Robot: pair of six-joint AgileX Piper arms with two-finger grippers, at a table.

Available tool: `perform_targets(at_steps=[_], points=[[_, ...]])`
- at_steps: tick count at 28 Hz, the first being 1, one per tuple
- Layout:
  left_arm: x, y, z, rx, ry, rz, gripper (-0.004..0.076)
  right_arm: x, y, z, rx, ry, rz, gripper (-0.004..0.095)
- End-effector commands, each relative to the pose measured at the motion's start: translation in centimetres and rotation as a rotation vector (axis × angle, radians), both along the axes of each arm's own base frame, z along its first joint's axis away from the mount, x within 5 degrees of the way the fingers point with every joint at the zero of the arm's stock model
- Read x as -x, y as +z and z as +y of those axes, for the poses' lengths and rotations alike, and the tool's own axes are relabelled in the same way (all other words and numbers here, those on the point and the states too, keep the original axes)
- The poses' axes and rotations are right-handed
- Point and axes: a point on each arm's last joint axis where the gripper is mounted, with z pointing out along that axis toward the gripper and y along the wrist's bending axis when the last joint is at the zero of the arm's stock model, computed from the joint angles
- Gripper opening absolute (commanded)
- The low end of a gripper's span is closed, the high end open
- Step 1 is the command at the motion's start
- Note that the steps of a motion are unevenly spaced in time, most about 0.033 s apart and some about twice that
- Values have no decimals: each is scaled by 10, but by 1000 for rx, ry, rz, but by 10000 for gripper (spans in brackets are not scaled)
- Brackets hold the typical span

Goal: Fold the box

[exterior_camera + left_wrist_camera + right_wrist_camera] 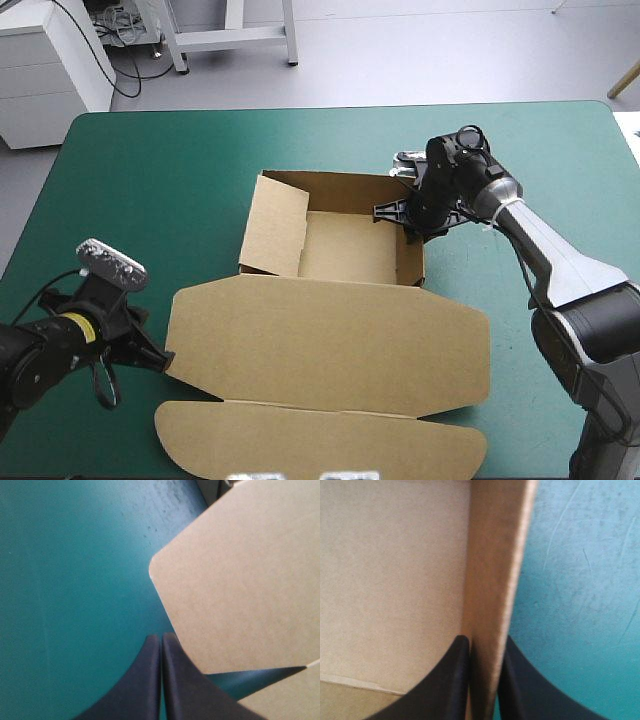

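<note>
The brown box (330, 340) lies in the middle of the table as an open tray with its lid flat toward the near edge. The tray's left flap (272, 228) leans up and inward. My right gripper (408, 215) stands over the tray's right wall (495, 555), one black finger inside and one outside, closing on it (485, 642). My left gripper (160, 358) is raised above the cover at the lid's left corner (240, 580). Its fingers meet in a point (161, 637), and the lid's edge overlaps one of them.
The lid's rounded end flap (320, 440) reaches close to the table's near edge. The teal-green cover (150, 180) shows all round the box. My right arm runs from the tray's wall back toward the table's right near corner.
</note>
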Motion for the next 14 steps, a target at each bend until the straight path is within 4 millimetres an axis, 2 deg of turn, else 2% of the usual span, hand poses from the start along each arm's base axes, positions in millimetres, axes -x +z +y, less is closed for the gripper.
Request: perform_targets(at_steps=[1, 8, 14], points=[[9, -8, 3, 19, -3, -50, -10, 3, 25, -3, -22, -1, -84, -8], [34, -46, 12, 22, -8, -40, -10, 1, 20, -3, -16, 0, -74, -18], [52, -70, 19, 33, -9, -36, -10, 2, 20, -3, -9, 1, -67, -18]])
